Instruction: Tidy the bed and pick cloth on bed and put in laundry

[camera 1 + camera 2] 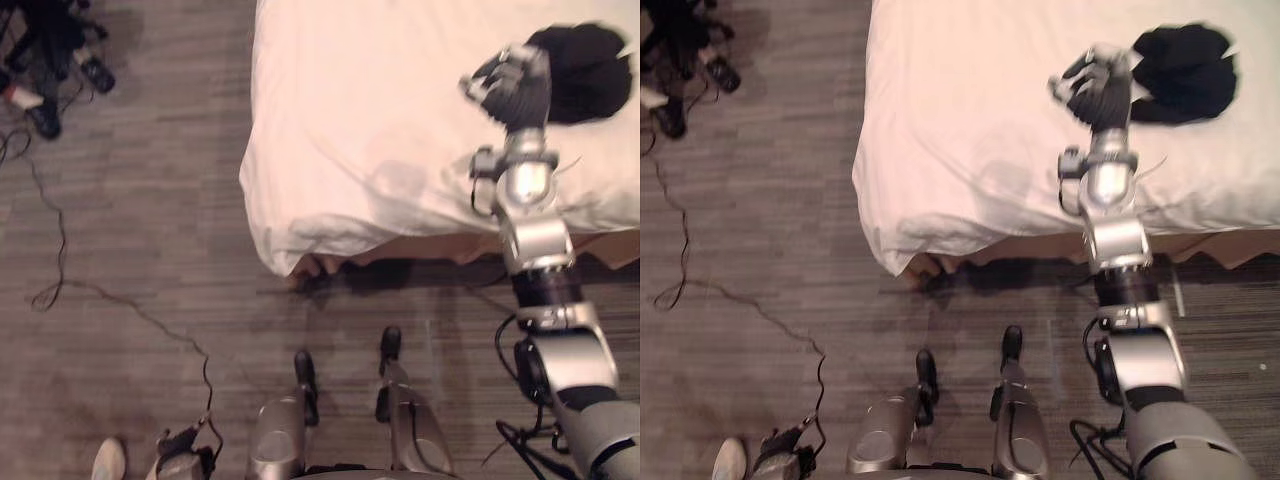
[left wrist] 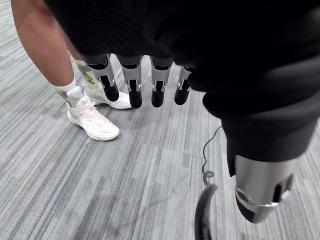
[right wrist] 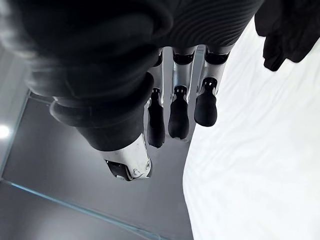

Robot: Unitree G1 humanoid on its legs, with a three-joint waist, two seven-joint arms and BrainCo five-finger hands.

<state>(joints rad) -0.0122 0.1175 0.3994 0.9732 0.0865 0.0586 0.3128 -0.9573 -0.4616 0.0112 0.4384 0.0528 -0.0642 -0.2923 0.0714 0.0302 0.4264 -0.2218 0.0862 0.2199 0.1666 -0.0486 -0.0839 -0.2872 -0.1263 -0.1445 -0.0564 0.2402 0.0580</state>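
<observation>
R hand (image 1: 1095, 90) is out over the bed (image 1: 960, 130), fingers (image 3: 178, 115) partly curled and closing, gripping nothing. Black cloth (image 1: 1185, 62) lies bunched on the white sheet (image 3: 260, 150) just at the hand's 2 o'clock. Head view can't settle whether they touch; wrist view shows cloth apart from the fingertips. Bed takes up 12–3 o'clock of the head view, its corner approx. centre. L hand (image 2: 132, 85) hangs low at 7 o'clock, fingers relaxed, nothing in it, above grey carpet floor (image 2: 115, 185). Person's leg (image 2: 42, 45) & white shoes (image 2: 92, 122) stand just past it.
</observation>
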